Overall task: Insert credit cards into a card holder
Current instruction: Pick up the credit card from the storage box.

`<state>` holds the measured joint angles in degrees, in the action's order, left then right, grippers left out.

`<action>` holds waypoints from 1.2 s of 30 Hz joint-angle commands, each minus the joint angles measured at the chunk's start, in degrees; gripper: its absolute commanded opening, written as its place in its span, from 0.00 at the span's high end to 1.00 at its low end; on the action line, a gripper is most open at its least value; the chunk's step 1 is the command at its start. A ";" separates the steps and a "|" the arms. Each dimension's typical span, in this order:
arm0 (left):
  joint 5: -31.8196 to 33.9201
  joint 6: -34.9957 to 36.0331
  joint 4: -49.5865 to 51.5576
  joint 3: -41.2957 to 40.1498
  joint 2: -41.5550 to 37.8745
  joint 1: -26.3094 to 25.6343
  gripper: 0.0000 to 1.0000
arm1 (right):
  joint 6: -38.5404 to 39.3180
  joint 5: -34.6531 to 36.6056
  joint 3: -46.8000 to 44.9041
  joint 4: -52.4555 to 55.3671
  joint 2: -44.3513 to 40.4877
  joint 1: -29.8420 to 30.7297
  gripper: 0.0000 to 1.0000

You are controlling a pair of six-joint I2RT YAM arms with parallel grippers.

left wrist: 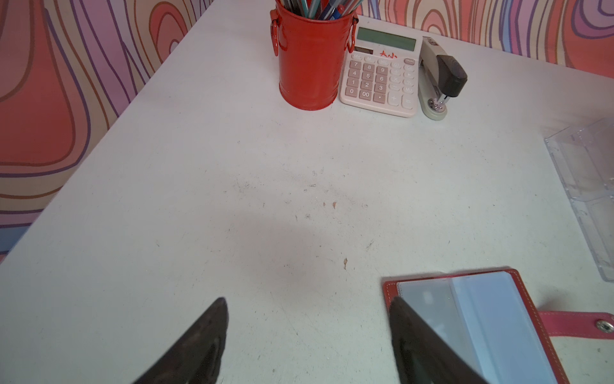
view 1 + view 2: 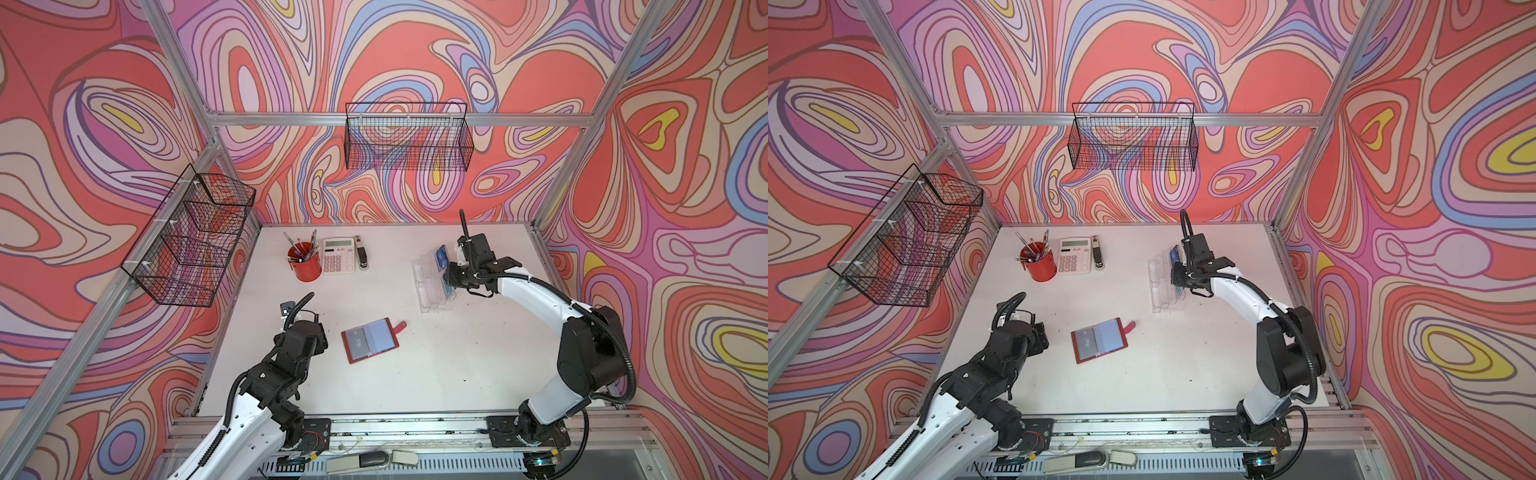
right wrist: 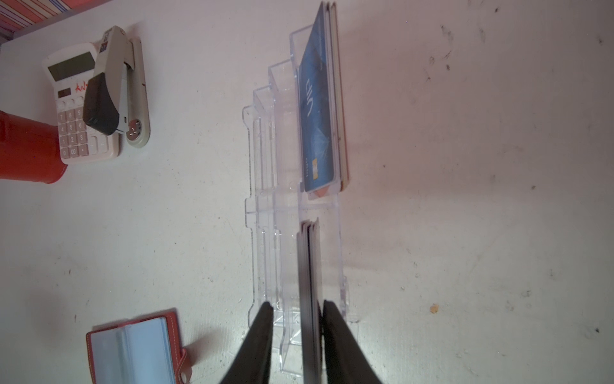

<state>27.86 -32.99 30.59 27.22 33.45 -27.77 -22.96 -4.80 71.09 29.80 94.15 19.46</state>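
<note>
The card holder (image 2: 1099, 340) lies open on the table (image 2: 1142, 386), apart from the clear stand (image 2: 1160, 291).

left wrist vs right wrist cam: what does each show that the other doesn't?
Left wrist only: the open left gripper and the pens in the red cup.
Right wrist only: the right gripper, jaws straddling a card stack in the acrylic stand, plus the blue VIP card in another slot.
Both: red cup, calculator, stapler, open card holder, acrylic stand.
</note>
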 commanded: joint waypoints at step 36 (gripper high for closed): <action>-6.97 -13.68 6.83 5.40 -2.36 0.07 0.12 | -4.79 -0.52 -1.94 2.26 -19.63 3.03 1.00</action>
<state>25.17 -39.72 35.07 31.31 31.07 -27.77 -24.56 -0.38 71.11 34.83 75.26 20.10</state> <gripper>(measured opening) 0.858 0.047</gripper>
